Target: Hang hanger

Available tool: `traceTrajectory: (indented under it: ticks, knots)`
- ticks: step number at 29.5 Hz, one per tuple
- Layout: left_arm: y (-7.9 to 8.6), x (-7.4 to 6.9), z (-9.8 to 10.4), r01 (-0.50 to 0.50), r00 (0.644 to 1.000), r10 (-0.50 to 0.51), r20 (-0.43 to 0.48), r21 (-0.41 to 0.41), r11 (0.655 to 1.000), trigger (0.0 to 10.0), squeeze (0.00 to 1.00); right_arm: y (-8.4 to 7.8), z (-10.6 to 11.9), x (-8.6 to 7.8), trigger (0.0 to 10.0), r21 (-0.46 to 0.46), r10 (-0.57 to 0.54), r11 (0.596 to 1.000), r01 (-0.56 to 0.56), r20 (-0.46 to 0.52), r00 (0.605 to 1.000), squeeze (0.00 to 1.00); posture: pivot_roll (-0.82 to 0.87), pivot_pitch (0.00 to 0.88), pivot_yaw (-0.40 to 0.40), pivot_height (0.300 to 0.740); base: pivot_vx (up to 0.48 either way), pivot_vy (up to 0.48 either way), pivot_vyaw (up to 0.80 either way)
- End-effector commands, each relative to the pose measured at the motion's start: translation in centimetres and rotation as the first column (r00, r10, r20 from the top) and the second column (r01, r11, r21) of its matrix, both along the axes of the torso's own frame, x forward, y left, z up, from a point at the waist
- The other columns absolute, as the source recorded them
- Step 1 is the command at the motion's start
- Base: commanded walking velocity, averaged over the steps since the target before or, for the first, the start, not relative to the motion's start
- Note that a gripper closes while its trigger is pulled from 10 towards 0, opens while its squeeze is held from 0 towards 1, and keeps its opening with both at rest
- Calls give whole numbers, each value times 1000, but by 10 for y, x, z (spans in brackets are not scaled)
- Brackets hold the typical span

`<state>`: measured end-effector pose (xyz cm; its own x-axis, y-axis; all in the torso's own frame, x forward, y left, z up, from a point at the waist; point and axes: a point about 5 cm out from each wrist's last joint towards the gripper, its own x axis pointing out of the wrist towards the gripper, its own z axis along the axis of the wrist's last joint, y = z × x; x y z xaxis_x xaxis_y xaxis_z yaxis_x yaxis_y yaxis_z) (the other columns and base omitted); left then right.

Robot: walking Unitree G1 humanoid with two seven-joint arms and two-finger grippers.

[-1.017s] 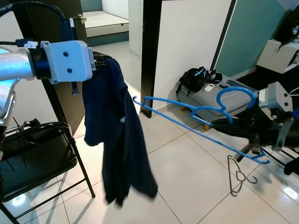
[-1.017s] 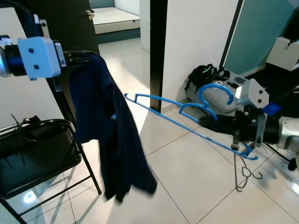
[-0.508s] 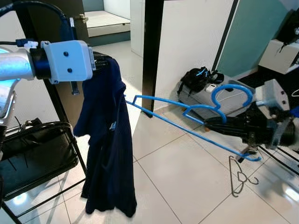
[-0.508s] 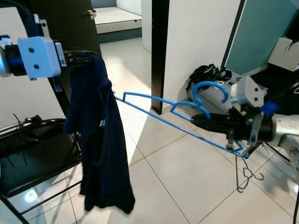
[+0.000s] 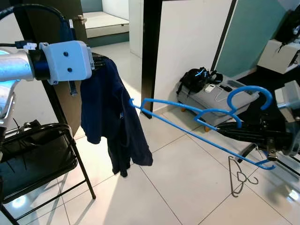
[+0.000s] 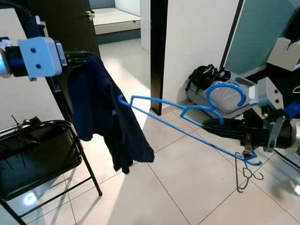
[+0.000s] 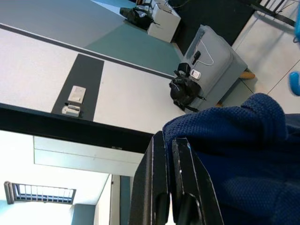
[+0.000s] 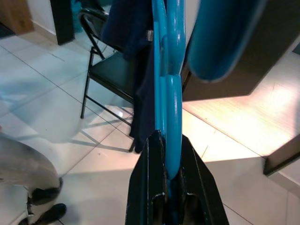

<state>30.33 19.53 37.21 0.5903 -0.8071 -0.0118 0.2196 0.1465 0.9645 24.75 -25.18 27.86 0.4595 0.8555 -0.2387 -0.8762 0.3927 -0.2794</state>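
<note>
A dark navy garment (image 5: pixel 110 117) hangs in the air at the left, pinched at its top by my left gripper (image 5: pixel 101 61), which is shut on the knit cloth (image 7: pixel 243 154). My right gripper (image 5: pixel 225 129) at the right is shut on a blue plastic hanger (image 5: pixel 197 123), held on edge with its hook (image 5: pixel 251 96) near my wrist. The hanger's far tip (image 6: pixel 123 99) touches or enters the garment's side. In the right wrist view the blue hanger (image 8: pixel 168 93) runs straight out between the fingers (image 8: pixel 152 187) toward the garment (image 8: pixel 136 28).
A black folding chair (image 5: pixel 37 154) stands at the lower left. A grey wire hanger (image 5: pixel 239 178) lies on the tiled floor at the right. A grey padded stool and a black bag (image 5: pixel 194 77) sit by the white wall. A dark door post (image 5: pixel 151 51) is behind.
The garment's lower part has swung up and to the right and bunched. The hanger has shifted right slightly, its tip now at the garment's side. The left arm holds still.
</note>
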Motion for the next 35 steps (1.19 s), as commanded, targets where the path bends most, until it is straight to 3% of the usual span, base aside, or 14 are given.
traceTrajectory:
  ticks: [1,4,12,19,30,35]
  knots:
    - [-2,-2,8,10,999,-10,35,-10,1000,10000,0,2,-3,5,10000,-18,-21,1000,22,15,1000,0,19,0,5,740,0,0,0]
    - [-4,-3,9,25,999,-24,36,-16,1000,10000,0,5,-8,9,10000,-28,-31,999,32,16,999,0,21,0,6,740,0,0,0]
    - [-9,-4,10,40,998,-39,38,-22,999,10000,0,25,-9,5,10000,17,84,996,-84,-19,996,0,22,0,2,740,0,0,0]
    - [-7,-3,9,27,999,-27,39,-19,999,10000,0,23,-8,-1,10000,24,113,993,-112,-43,993,0,22,0,2,740,0,0,0]
    - [-8,-3,9,30,999,-30,37,-21,999,10000,0,20,-6,1,10000,21,83,996,-82,-22,996,0,16,0,5,740,0,0,0]
    - [-9,-4,10,39,998,-38,40,-27,999,10000,0,15,-4,16,10000,-17,-32,999,33,55,998,0,18,0,5,740,0,0,0]
